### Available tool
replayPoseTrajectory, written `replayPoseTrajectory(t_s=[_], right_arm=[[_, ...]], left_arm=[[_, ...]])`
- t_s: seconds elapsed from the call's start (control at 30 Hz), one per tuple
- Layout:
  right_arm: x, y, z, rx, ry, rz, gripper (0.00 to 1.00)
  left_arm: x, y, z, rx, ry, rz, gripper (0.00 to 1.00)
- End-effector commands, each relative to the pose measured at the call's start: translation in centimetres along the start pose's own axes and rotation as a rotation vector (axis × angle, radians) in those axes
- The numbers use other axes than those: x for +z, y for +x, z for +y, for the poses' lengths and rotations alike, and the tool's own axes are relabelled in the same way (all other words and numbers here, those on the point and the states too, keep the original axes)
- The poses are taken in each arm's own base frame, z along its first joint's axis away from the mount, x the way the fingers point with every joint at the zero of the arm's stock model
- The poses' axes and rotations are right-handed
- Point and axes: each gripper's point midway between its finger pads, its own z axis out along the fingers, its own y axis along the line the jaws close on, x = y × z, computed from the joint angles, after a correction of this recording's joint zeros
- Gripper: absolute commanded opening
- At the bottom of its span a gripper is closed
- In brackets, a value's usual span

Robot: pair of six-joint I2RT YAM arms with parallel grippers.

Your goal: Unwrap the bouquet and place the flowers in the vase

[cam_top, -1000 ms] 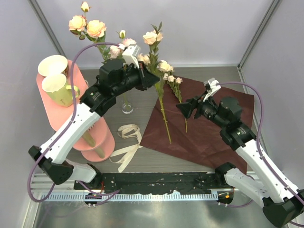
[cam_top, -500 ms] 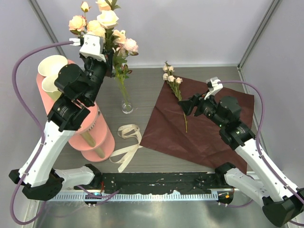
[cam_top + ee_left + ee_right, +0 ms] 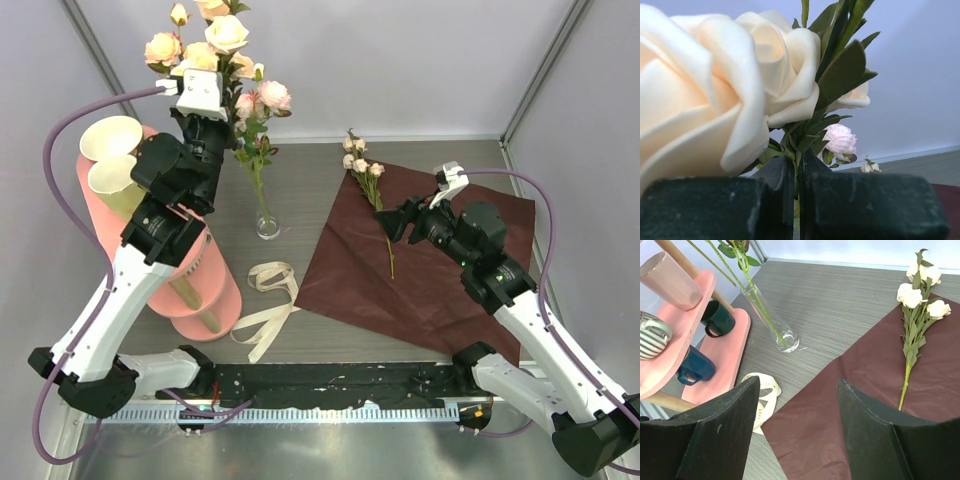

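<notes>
Grey wood-grain worktop (image 3: 300,170) carries everything, and the biggest thing on it is the dark red paper (image 3: 440,290), opened out flat to the right of the vase, so I judge the unwrapping done. Most of the flowers (image 3: 225,35) stand tall above the vase, their thin green stems running down into it. My left pincer (image 3: 796,172) is high above the vase among the blooms, pressed together on a green stem just under a big cream rose; I cannot tell whether that stem's foot has reached the glass. My right pincer (image 3: 797,382) hangs spread and empty over the paper, to the right of the vase. The vase (image 3: 267,225) itself, narrow and clear, stands upright just off the paper's left edge. One last sprig (image 3: 372,195) lies on the paper, right of the vase: that one remains to be carried over. The cream ribbon (image 3: 268,300) lies loose on the near side of the vase.
</notes>
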Motion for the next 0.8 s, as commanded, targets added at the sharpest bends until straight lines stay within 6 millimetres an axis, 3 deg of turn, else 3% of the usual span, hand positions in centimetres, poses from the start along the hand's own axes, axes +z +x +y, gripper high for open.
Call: replayPoseTrajectory(t_s=[0.0,0.3,0.77], right_arm=[[0.1,-2.3,0.9,-0.008,-0.026,-0.073,0.68],[-0.1,-2.3,0.9,-0.013,-0.030,-0.079,0.68],[0.0,-2.0,1.0,-0.008,-0.038,-0.072,0.68]], left_arm=[[-0.2,-2.5,0.9,-0.043,-0.028,-0.123,0.00],[0.1,-0.4,0.2,-0.028,-0.020,-0.106,0.00],[0.0,1.1,-0.5,-0.022,0.000,-0.108,0.00]])
